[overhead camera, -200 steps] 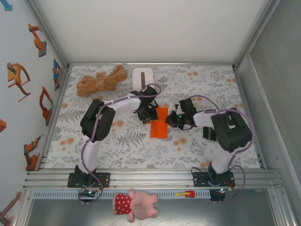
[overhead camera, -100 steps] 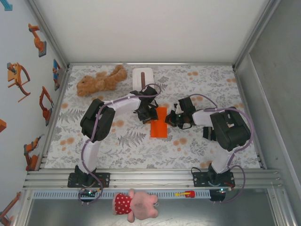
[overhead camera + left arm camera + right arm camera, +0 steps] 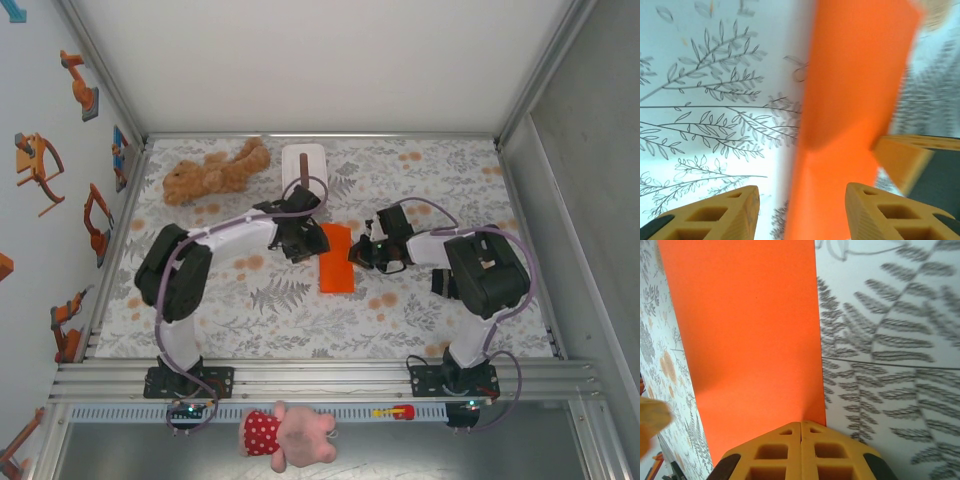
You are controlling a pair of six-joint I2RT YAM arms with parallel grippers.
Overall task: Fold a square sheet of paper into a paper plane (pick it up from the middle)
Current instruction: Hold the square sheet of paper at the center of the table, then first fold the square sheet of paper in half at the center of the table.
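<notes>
Your paper [image 3: 337, 258] mid-table, left gripper [image 3: 801, 194] jaws apart beside it, gripping nothing, right gripper [image 3: 801, 426] fully closed at its edge

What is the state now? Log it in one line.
orange paper sheet: narrow rectangle on table | left gripper: open, at sheet's left side | right gripper: shut, tips at sheet's edge
</notes>
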